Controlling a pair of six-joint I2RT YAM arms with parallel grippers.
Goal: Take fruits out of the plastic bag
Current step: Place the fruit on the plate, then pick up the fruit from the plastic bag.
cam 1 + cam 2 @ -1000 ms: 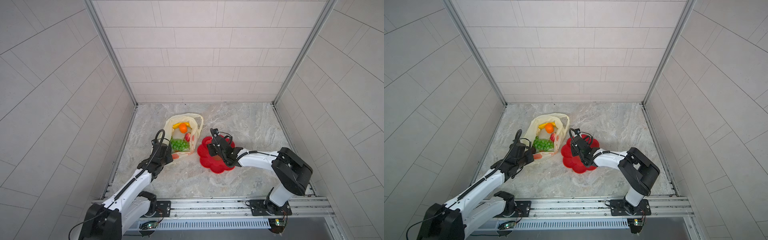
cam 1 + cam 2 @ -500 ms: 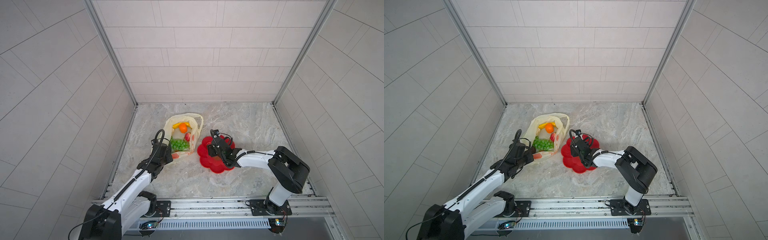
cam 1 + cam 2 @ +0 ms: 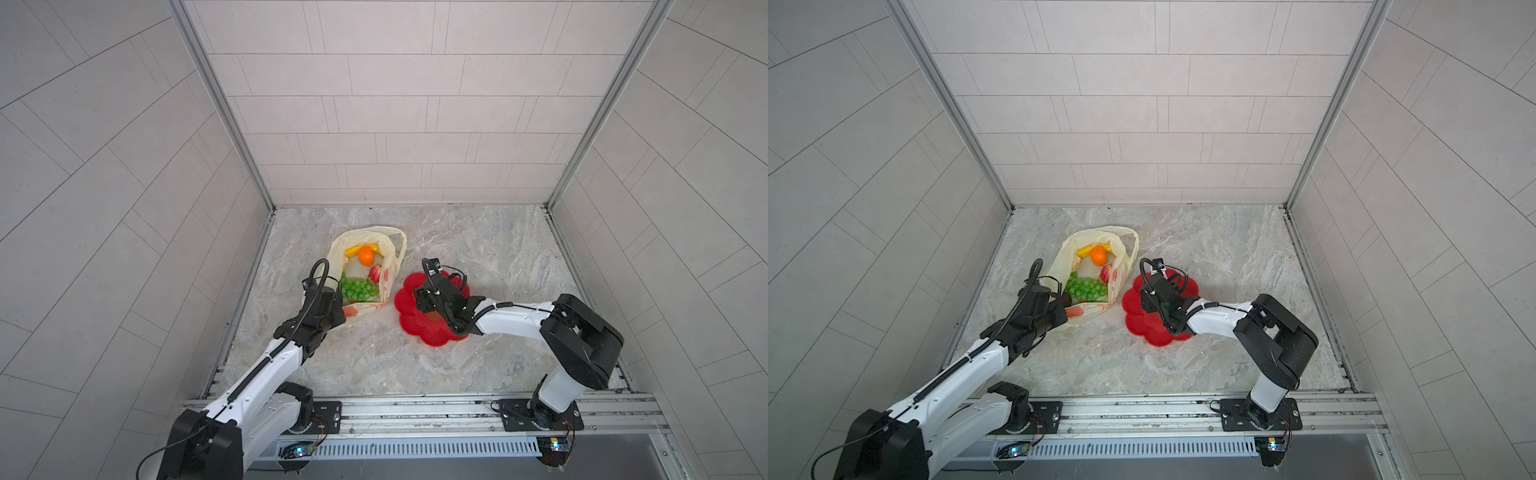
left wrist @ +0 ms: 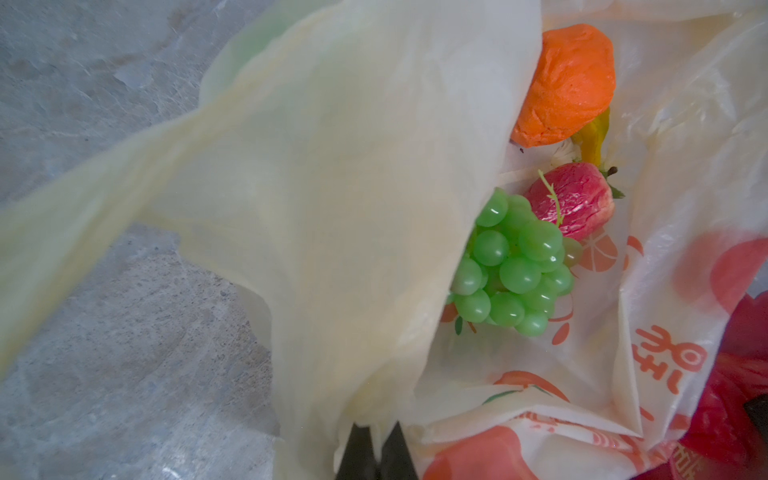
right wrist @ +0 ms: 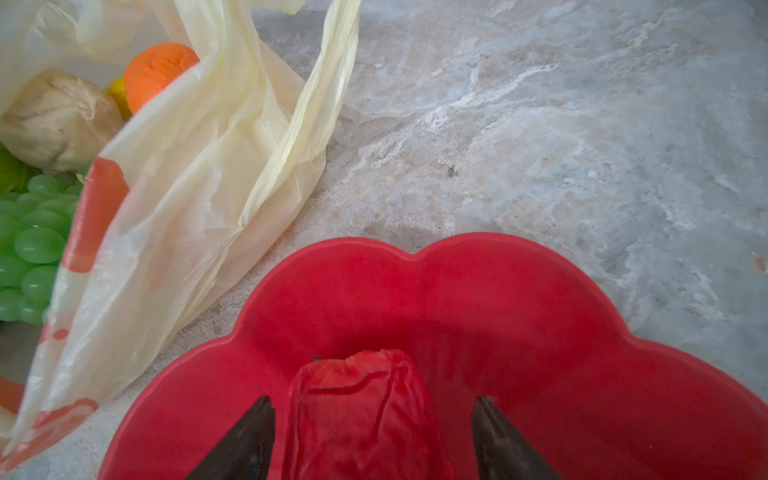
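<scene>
Along the near edge, a rail (image 3: 415, 409) carries both arm bases. From it, the left arm reaches over the table (image 3: 478, 249) to the bag (image 3: 338, 249), which lies left of centre with its mouth gaping upward. The left gripper (image 4: 376, 451) is clamped tight on the bag's near edge. In the left wrist view its two black fingertips meet, with the pale film pinched between them, and the film spreads away from them over part of the contents.

Just right of the bag sits the dish (image 3: 405, 299), and the right wrist view shows a sliver of table between the two. The right gripper (image 5: 372, 401) hangs over the dish with its jaws spread wide and grips nothing. A red piece (image 5: 357, 382) lies in the dish between the fingers, and a gap shows on at least one side of it.

Inside the bag, the grapes (image 3: 356, 289) lie nearest. The red fruit touches their far right side. A beige piece (image 5: 58, 120) lies just past the grapes, clear only in the right wrist view. Farther in is the orange (image 3: 365, 256), and the banana (image 3: 353, 250) is tucked against its far side. A loop handle trails at the bag's far right corner. Beyond it, bare table runs to the tiled wall (image 3: 395, 124).
</scene>
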